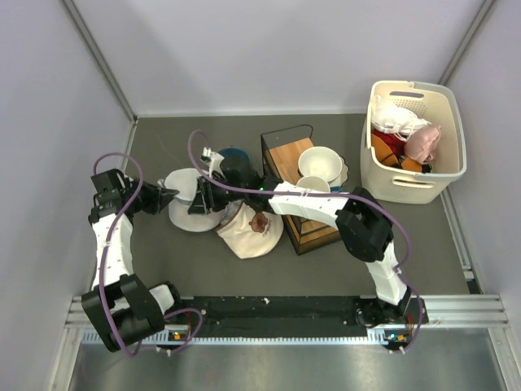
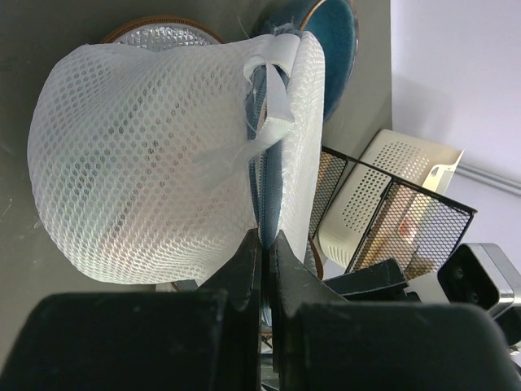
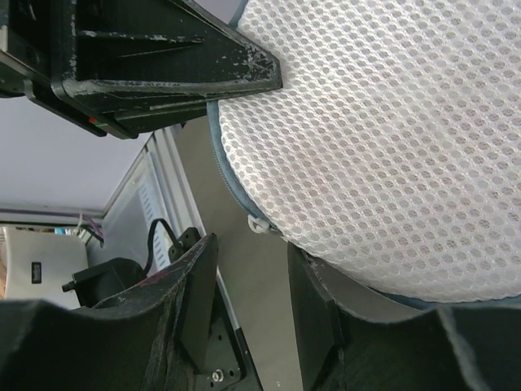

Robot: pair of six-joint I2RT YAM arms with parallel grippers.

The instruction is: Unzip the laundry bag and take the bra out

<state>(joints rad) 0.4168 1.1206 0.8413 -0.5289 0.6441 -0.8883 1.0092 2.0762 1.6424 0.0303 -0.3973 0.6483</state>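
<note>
The laundry bag [image 2: 146, 155] is held up above the dark table [image 1: 326, 269], just left of the cream cloth [image 1: 251, 232] and in front of a blue bowl [image 1: 234, 159]. The left gripper [image 2: 262, 242] is pinching the bag's rim seam, its fingers clenched tight on the mesh. The right gripper [image 3: 251, 251] is hovering at the bag's edge with its jaws parted and nothing between them, and the small white zipper pull [image 3: 259, 225] is sitting just above the gap. A faint peach tint, apparently the bra [image 3: 326, 159], is showing through the mesh inside the bag, though its shape cannot be made out. The beige basket [image 1: 411, 183] is standing well apart on the right
</note>
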